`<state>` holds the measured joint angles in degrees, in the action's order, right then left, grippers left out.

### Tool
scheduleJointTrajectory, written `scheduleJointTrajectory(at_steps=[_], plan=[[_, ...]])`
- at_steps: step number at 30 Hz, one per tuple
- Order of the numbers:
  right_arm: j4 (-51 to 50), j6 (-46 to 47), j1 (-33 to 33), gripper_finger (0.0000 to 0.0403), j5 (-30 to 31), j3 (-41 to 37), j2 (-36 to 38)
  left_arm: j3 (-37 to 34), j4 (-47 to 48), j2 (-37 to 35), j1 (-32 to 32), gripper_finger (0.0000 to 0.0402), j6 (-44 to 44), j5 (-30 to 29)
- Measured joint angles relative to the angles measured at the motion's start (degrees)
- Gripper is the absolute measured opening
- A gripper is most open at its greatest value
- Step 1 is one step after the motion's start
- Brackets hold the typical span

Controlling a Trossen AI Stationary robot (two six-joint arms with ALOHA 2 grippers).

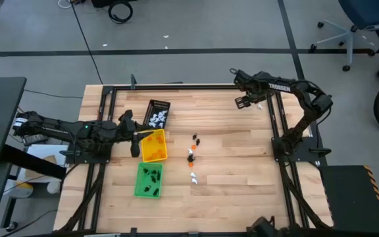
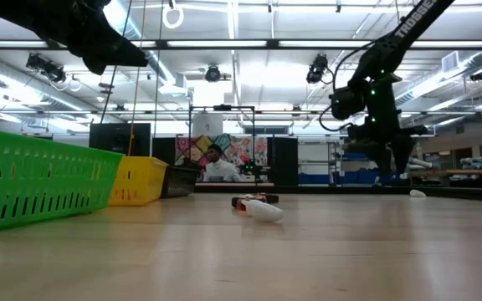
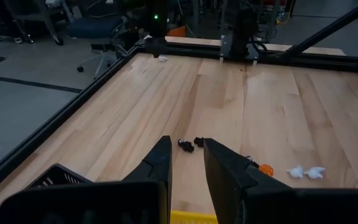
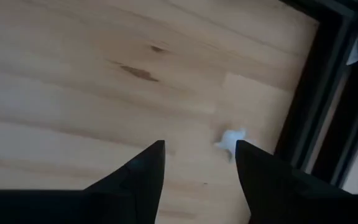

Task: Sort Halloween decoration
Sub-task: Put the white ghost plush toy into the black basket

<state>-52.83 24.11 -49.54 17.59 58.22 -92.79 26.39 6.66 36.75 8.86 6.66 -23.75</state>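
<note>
Several tiny white, orange and black trinkets point(image 1: 193, 158) lie scattered mid-tabletop point(image 1: 229, 131), one white piece point(image 4: 230, 140) near the far corner rail. "TROSSEN" reads on the right arm. Right gripper point(image 4: 201, 163) hovers over that piece, jaws released, empty; left gripper point(image 3: 187, 163), over the yellow tray point(image 1: 154, 145), likewise parted.
</note>
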Motion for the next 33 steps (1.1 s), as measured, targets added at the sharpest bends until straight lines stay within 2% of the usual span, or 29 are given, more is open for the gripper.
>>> scheduleJointTrajectory(at_steps=[7, 21, 33], plan=[[-0.5, -3.4, -6.0, 0.0197, -1.8, 0.1, -3.1, 0.0, 0.0, 0.0, 0.0, 0.0069, 0.0, 0.0], [-7.9, -0.3, -6.6, 0.0197, -1.1, 6.7, -12.8, 0.0, 0.4, 0.0, 0.0, 0.0069, 0.0, 0.0], [-18.9, -2.1, -9.9, 0.0196, -10.3, 14.4, -19.7, 0.0, 1.0, 0.0, 0.0, 0.0069, -0.2, 0.0]])
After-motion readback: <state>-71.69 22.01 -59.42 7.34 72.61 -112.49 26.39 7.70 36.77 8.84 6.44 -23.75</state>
